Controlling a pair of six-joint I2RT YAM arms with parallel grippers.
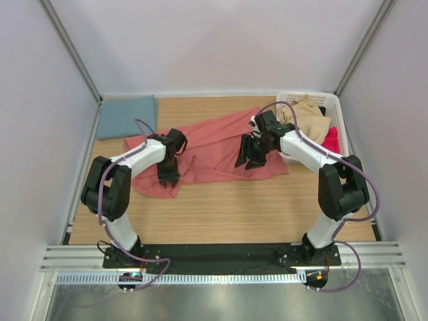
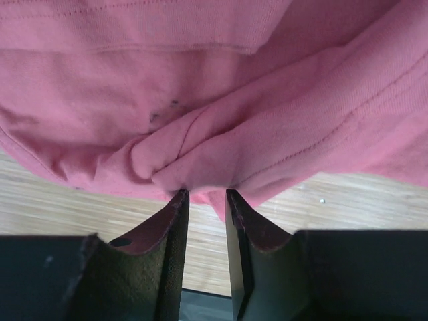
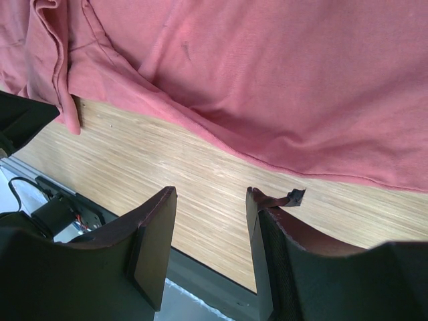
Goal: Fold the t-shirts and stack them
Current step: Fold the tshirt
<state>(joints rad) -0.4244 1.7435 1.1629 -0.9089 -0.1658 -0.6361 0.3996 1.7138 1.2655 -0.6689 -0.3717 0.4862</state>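
Overhead only, folded teal t-shirt (image 1: 126,115), basket (image 1: 336,107); wrists, salmon t-shirt (image 2: 221,93).

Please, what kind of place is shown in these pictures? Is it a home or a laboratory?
Most likely a robot test cell in a laboratory, not a home. Plain white panels enclose a wooden table, two arms are bolted to a metal rail, and a white basket holds spare clothes beside the salmon-red t-shirt.

Both arms reaching forward, left fingers (image 2: 175,221) nearly together, right fingers (image 3: 157,227) spread apart.
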